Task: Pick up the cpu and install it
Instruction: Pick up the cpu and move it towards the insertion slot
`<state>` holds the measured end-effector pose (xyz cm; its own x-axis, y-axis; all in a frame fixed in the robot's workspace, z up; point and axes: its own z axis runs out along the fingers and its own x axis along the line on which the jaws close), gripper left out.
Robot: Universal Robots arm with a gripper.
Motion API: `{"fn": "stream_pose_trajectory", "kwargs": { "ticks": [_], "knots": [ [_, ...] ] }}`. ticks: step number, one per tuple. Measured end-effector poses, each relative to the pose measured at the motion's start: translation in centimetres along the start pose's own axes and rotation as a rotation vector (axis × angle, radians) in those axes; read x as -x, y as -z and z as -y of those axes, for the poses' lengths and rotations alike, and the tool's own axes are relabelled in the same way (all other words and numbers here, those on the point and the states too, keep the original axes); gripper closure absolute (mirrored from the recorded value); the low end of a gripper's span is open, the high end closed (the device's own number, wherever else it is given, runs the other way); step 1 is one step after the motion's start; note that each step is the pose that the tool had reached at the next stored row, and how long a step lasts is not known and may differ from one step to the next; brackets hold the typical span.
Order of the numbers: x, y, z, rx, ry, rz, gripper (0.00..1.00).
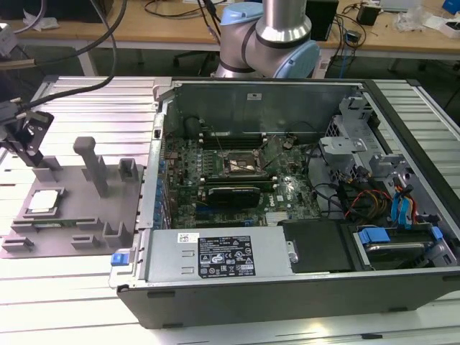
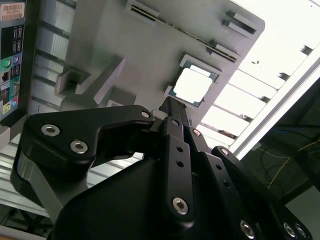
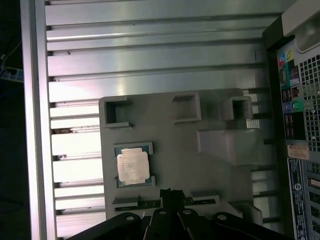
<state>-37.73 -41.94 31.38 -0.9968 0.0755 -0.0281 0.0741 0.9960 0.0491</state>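
The cpu (image 1: 44, 201) is a small square chip with a pale silver top, lying flat in its recess on the grey fixture plate (image 1: 72, 215) at the exterior view's left. It also shows in both wrist views as the cpu (image 2: 194, 85) (image 3: 132, 166). My gripper (image 1: 31, 153) hangs above the plate's far left corner, a little behind the chip and apart from it. In both wrist views the black fingers (image 2: 172, 117) (image 3: 170, 196) stand pressed together, shut and holding nothing, their tips just beside the cpu's recess.
An open computer case (image 1: 287, 287) lies to the exterior view's right of the plate, with the motherboard and its dark square socket (image 1: 241, 165) inside. Grey posts (image 1: 90, 162) rise from the fixture plate. Ribbed aluminium table (image 1: 79, 100) surrounds both.
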Motion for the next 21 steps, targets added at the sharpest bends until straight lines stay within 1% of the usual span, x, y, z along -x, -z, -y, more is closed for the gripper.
{"fn": "stream_pose_trajectory", "kwargs": {
  "ticks": [4, 6, 9, 11, 21],
  "knots": [
    [-0.19, -0.51, 0.07, 0.0001, 0.0, 0.0001, 0.89],
    [-0.41, -1.09, 0.15, 0.0001, 0.0, 0.0001, 0.89],
    [-0.76, -1.66, 0.24, -0.0001, 0.0, -0.0001, 0.89],
    [-1.17, -2.26, 0.31, 0.0, 0.0, 0.0001, 0.89],
    [-2.38, -4.27, 0.52, 0.0001, 0.0, 0.0, 0.89]
  ]
}}
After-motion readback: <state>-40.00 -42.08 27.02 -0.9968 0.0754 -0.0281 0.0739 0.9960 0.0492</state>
